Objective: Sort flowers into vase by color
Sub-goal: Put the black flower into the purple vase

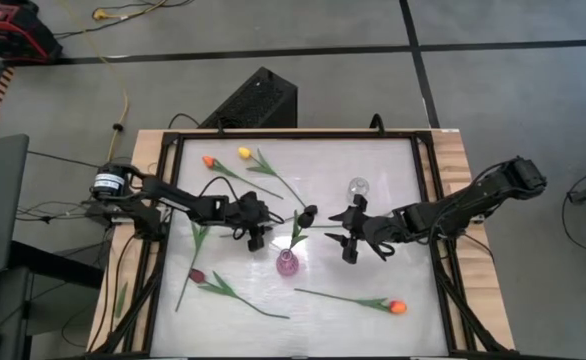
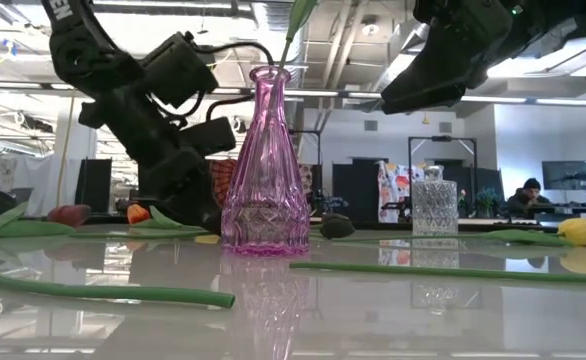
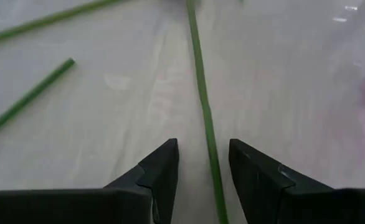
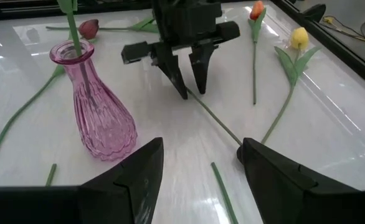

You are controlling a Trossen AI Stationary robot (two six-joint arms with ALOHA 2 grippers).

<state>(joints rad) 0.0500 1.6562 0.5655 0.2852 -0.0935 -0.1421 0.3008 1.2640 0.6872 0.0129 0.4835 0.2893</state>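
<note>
The left end effector [image 1: 257,236] is lowered to the glossy white worktop [image 1: 373,170] with its two dark fingers [image 3: 161,168] spread, straddling the thin green stem [image 3: 202,112] of a dark-headed artificial tulip [image 1: 309,214] lying flat; the fingers look just apart from the stem, though contact is hard to judge. Just beside it stands a ribbed pink glass vase [image 1: 287,263] with one green stem upright in it. The right end effector [image 1: 348,244] hovers on the vase's other side, fingers wide and empty, near a small clear glass vase [image 1: 358,187]. Farther from both lie a yellow tulip [image 1: 244,153], two orange tulips [image 1: 207,160] [image 1: 398,307] and a maroon tulip [image 1: 196,275].
</note>
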